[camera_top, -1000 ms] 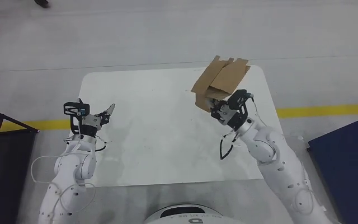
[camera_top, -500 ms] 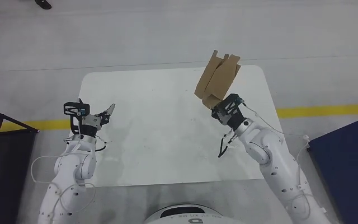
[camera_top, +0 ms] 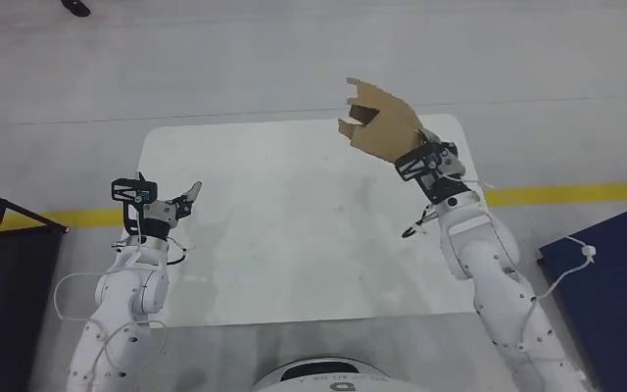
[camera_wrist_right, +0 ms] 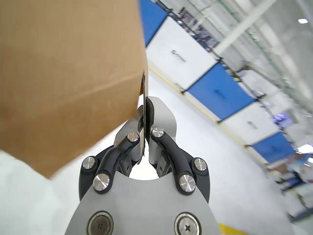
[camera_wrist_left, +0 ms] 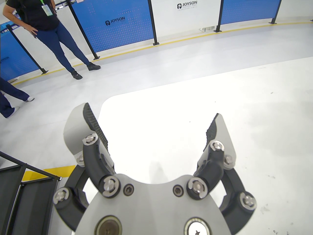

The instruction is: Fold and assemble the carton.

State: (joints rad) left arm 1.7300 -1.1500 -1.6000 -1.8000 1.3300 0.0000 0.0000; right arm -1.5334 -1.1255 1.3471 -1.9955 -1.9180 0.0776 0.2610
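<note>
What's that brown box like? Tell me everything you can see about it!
The box is plain brown corrugated cardboard and not yet built: a half-opened sleeve with loose flaps sticking out at its far end. It hangs tilted above the far right corner of the white table, apparently lifted clear of it. The right gripper is shut on a thin flap at its near end, pinching the cardboard edge. Nothing else touches it that I can see.

Logo plus one printed word on white barrier panel (camera_wrist_left: 186,9), also blue barrier panel (camera_wrist_left: 115,21).
</note>
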